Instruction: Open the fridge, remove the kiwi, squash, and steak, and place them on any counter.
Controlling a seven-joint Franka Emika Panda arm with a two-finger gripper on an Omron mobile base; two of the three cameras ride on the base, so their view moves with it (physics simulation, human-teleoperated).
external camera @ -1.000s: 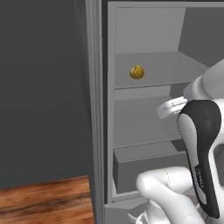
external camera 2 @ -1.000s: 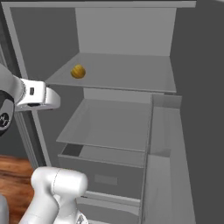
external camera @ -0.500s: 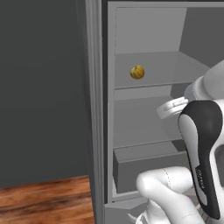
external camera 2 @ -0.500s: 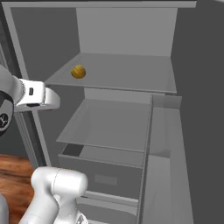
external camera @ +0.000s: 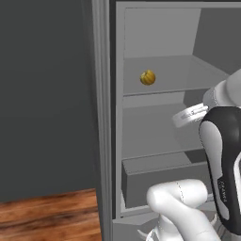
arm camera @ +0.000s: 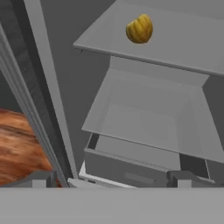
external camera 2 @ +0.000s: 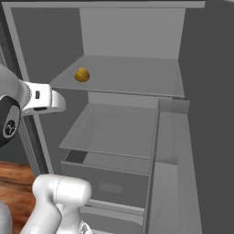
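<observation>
A: Report surface and surroundings.
B: The fridge point(external camera 2: 132, 41) stands open, its grey shelves bare apart from the squash point(external camera: 148, 77), which sits on the upper shelf (upper centre of the hand view, upper left of the right base view). A wood floor point(arm camera: 17, 144) shows at lower left.
A: Gripper condition?
B: The gripper point(arm camera: 111, 180) is spread wide, the fingertips point(arm camera: 41, 179) well apart at the bottom edge, holding and touching nothing.

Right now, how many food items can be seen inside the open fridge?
1. The squash lies on the upper shelf of the fridge, near its left side. Others may be hidden in the lower drawer.
</observation>
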